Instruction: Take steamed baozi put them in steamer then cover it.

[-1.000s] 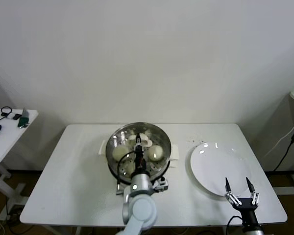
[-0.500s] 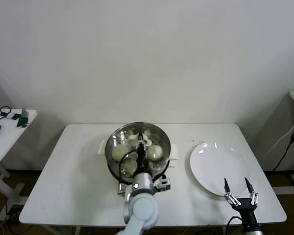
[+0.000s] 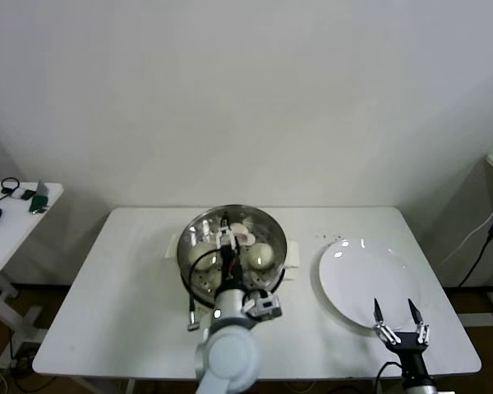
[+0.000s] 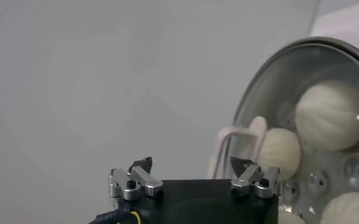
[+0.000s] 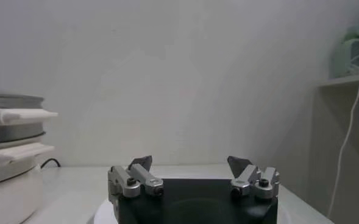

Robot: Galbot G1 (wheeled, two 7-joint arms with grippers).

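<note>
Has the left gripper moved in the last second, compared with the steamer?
Yes. The left gripper has shifted slightly toward the robot's left over the steamer, and its jaws now stand open.

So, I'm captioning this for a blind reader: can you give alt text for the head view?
A steel steamer with its glass cover on holds white baozi, mid-table. The left gripper hangs open over it, holding nothing. An empty white plate lies to the right, with the open right gripper at its near edge.
</note>
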